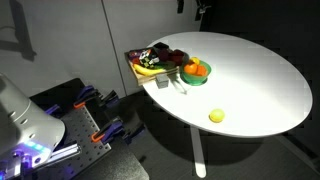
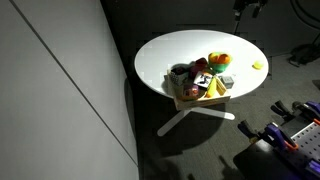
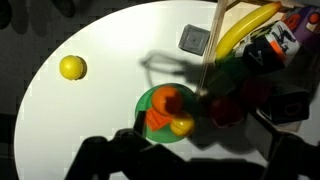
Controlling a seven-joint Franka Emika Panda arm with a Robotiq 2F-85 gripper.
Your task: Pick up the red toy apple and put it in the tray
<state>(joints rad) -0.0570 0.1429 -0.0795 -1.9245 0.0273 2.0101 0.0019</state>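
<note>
The red toy apple [image 3: 226, 106] lies in shadow just inside the tray [image 3: 212, 40], close beside the green bowl [image 3: 148, 112]. It also shows in an exterior view [image 2: 200, 66]. The tan tray [image 1: 134, 58] [image 2: 200, 101] sits at the edge of the white round table and holds a banana [image 3: 245, 25] and dark toy foods. My gripper [image 3: 190, 165] shows as dark, blurred fingers at the bottom of the wrist view, apart and empty. It hangs high above the table in both exterior views [image 1: 200, 8] [image 2: 250, 8], well clear of the apple.
The green bowl holds an orange fruit [image 3: 170, 100] and a small yellow piece. A yellow ball [image 3: 71, 67] [image 1: 216, 116] lies alone on the table [image 1: 260, 80]. A small grey square [image 3: 195, 40] lies beside the tray. Clamps and gear stand on a dark bench beside the table.
</note>
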